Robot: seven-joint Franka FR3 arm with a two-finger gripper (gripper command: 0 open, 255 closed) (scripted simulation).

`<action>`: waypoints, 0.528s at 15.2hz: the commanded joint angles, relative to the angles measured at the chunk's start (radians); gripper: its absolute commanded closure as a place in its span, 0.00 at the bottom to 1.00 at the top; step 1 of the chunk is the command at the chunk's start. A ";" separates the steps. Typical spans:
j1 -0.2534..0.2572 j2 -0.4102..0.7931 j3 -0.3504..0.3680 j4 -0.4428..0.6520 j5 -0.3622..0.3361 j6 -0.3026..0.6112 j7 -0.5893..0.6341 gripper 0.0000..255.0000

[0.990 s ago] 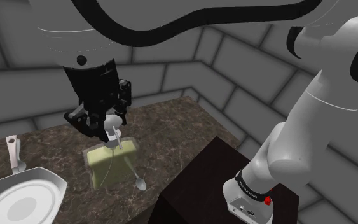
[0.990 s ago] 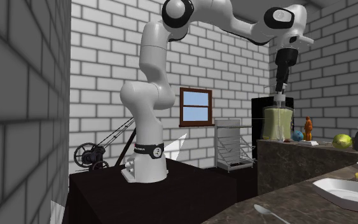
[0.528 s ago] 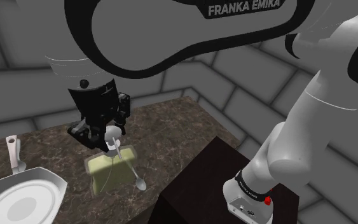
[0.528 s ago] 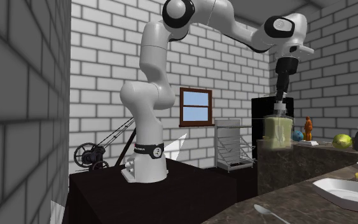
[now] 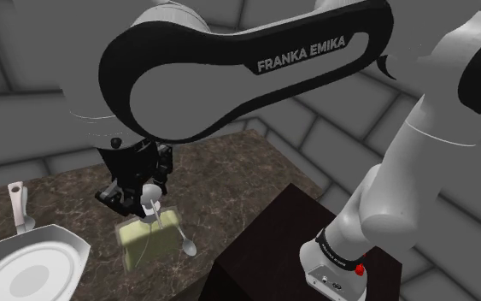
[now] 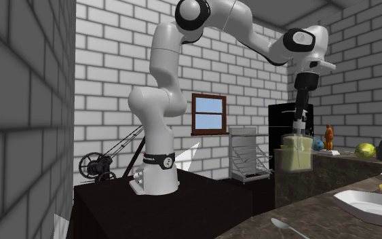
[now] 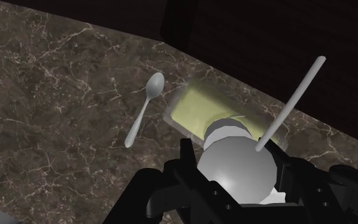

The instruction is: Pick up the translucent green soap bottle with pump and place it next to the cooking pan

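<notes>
- your gripper (image 7: 237,173) is clamped on the pale pump head (image 5: 150,190) of the soap bottle (image 7: 210,112), 1 finger on each side.
- the bottle (translucent, yellowish green) hangs upright under it, near the edge of the dark marbled counter (image 7: 50,89); whether it touches, you cannot tell.
- 1 spoon (image 7: 143,108) lies just beside it.
- the white pan (image 5: 69,246) sits farther toward the shoulder view's left.

You can read one marking: the white capitals "FRANKA EMIKA", printed on the black link cover (image 5: 196,94) of the arm (image 5: 435,162). At the foot of the arm, the black band (image 5: 339,253) carries small white lettering that is not legible, and this also applies in the second exterior view (image 6: 157,161).
</notes>
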 commanded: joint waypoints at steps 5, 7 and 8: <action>0.004 0.029 -0.005 -0.052 -0.021 0.074 0.016 1.00; 0.007 0.041 -0.007 -0.067 -0.030 0.097 0.022 1.00; 0.008 0.047 -0.008 -0.075 -0.035 0.109 0.026 1.00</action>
